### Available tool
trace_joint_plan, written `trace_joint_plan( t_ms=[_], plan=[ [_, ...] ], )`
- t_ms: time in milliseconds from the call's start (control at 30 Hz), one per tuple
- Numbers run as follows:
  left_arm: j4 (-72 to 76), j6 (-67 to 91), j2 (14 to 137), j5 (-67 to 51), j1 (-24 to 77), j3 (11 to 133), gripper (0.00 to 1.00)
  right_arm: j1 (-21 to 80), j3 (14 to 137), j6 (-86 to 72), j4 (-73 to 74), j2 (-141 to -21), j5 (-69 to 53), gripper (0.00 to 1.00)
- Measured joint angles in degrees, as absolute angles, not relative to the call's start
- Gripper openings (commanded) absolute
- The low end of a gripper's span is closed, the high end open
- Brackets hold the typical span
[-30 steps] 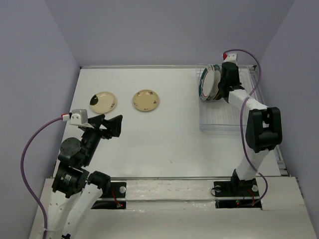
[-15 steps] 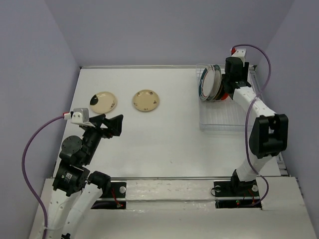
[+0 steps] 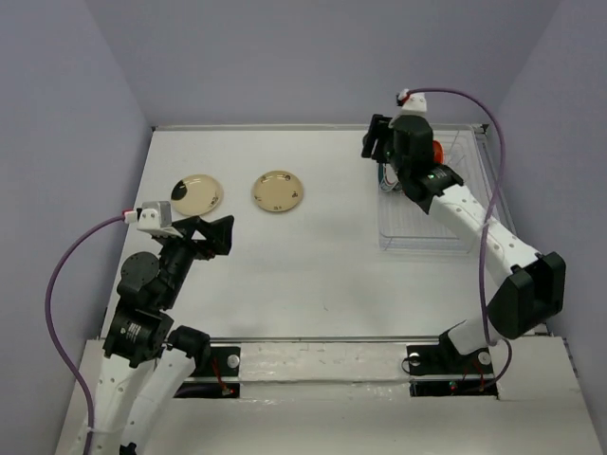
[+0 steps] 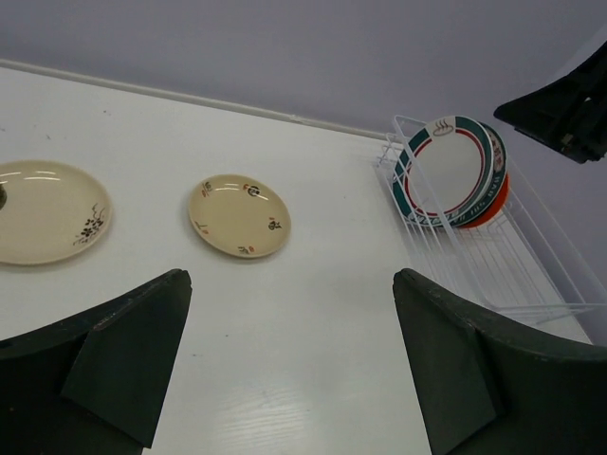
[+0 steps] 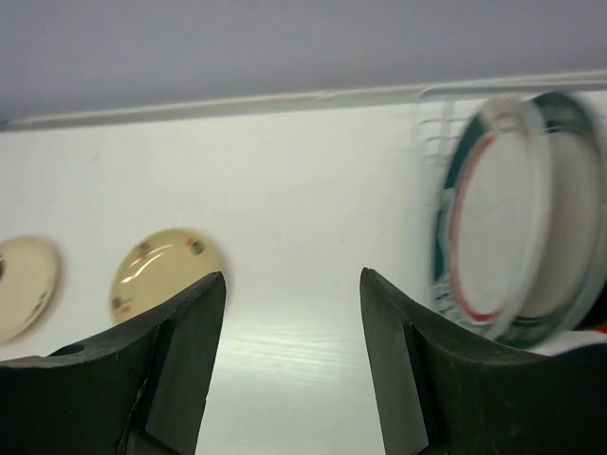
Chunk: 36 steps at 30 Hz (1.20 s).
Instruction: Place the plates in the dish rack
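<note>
Two cream plates lie flat at the table's far left: one with a dark mark [image 3: 196, 193] [image 4: 43, 210] and one with small marks [image 3: 278, 191] [image 4: 239, 216] [image 5: 161, 270]. The dish rack [image 3: 427, 223] [image 4: 517, 270] stands at the far right. Two teal-rimmed plates [image 4: 446, 166] [image 5: 503, 223] stand upright in it, with the orange-red plate [image 4: 488, 204] behind them. No amber-yellow plate shows. My right gripper [image 3: 373, 142] [image 5: 289, 280] is open and empty, just left of the rack's far end. My left gripper [image 3: 204, 237] [image 4: 289, 284] is open and empty, above the table near the cream plates.
Purple walls close in the table on the left, back and right. The right arm reaches over the rack, hiding most of its plates in the top view. A raised rail runs along the table's near edge by the arm bases.
My right gripper has swung left from behind the racked plates to the rack's left side, open and empty. The left arm has barely moved.
</note>
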State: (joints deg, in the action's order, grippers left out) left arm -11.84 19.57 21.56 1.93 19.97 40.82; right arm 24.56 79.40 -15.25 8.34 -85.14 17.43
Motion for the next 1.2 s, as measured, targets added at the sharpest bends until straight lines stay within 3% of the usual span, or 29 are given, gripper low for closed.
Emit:
trace_joint_plan(
  t_ms=[233, 467, 733, 833, 967, 1200],
  plan=[
    [-11.84, 19.57, 22.06, 1.89, 18.85, 40.82, 0.99, 34.92, 79.92, -29.10, 4.64, -99.59, 12.25, 0.63],
    [-11.84, 19.55, 22.06, 1.69, 18.72, 40.82, 0.99, 35.92, 82.94, -42.85, 2.00, -115.52, 9.61, 0.49],
    [-11.84, 19.57, 22.04, 1.50, 18.63, 40.82, 0.99, 35.73, 86.94, -53.39, -3.42, -126.91, 3.90, 0.44],
    [-11.84, 19.55, 22.02, 1.50, 18.63, 40.82, 0.99, 35.70, 89.19, -55.70, -5.76, -129.54, 1.93, 0.34],
    [-11.81, 19.55, 22.00, 1.50, 18.63, 40.82, 0.99, 35.64, 90.80, -59.37, -8.27, -132.40, 0.05, 0.07],
    [-11.84, 19.57, 21.91, 1.50, 18.65, 40.82, 0.99, 35.22, 89.49, -62.65, -10.87, -132.66, -0.16, 0.07]
  ],
)
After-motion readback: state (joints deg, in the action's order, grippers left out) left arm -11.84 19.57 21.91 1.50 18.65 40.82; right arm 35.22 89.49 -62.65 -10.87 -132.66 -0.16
